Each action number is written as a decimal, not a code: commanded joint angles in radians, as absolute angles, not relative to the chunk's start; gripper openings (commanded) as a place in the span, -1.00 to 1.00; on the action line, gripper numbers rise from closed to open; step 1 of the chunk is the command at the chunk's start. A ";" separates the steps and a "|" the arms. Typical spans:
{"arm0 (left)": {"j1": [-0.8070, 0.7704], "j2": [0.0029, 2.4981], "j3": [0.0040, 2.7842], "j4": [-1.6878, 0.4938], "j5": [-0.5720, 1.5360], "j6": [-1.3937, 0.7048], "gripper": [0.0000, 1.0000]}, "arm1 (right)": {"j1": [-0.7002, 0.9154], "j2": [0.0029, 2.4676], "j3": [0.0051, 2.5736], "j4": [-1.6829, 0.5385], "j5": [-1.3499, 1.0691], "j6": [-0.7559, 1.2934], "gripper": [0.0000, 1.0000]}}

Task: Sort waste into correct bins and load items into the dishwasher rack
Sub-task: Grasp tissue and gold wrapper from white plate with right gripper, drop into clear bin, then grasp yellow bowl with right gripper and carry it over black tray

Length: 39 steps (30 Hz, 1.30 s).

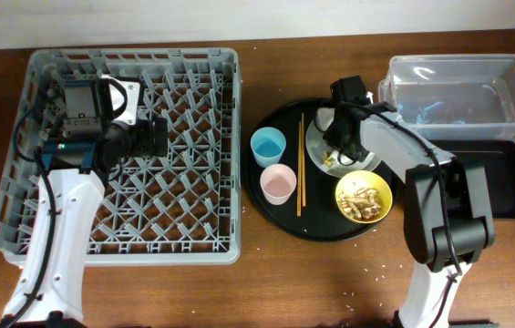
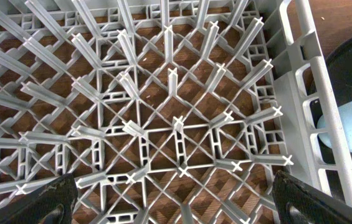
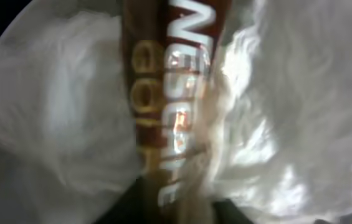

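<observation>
The grey dishwasher rack (image 1: 193,64) fills the left. My left gripper (image 1: 161,137) hovers open and empty over its pegs (image 2: 176,124), fingertips wide apart (image 2: 176,208). My right gripper (image 1: 337,137) is down on the pale plate (image 1: 316,123). In the right wrist view its dark fingers (image 3: 182,205) sit close together around the gold-brown wrapper (image 3: 176,81), with white napkins (image 3: 63,106) on both sides. The blue cup (image 1: 268,146), pink cup (image 1: 278,184), chopsticks (image 1: 299,164) and yellow bowl (image 1: 364,196) with food scraps stand on the round tray.
The large round black tray (image 1: 275,214) sits right of the rack. The clear tub (image 1: 458,87) is at the back right, the shallow black tray (image 1: 503,182) in front of it. The blue cup also shows in the left wrist view (image 2: 350,124), beyond the rack wall.
</observation>
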<state>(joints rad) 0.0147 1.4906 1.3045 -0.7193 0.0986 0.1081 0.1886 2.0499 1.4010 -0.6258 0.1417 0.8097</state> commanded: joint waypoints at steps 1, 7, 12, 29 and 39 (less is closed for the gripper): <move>0.021 1.498 1.321 -0.720 0.112 0.099 0.99 | 0.189 2.071 1.415 -0.622 0.162 0.796 -0.92; 0.021 1.498 1.321 -0.720 0.112 0.099 0.99 | 0.189 1.949 1.584 -0.779 0.106 0.596 -0.92; 0.021 1.498 1.321 -0.720 0.112 0.099 0.99 | 0.125 1.792 1.798 -0.933 0.134 0.572 -0.92; 0.023 1.498 1.321 -0.720 0.112 0.099 0.99 | -0.249 1.955 1.805 -0.712 0.124 0.518 0.18; 0.023 1.498 1.321 -0.720 0.112 0.099 0.99 | -0.240 1.707 1.851 -1.083 -0.373 0.266 0.95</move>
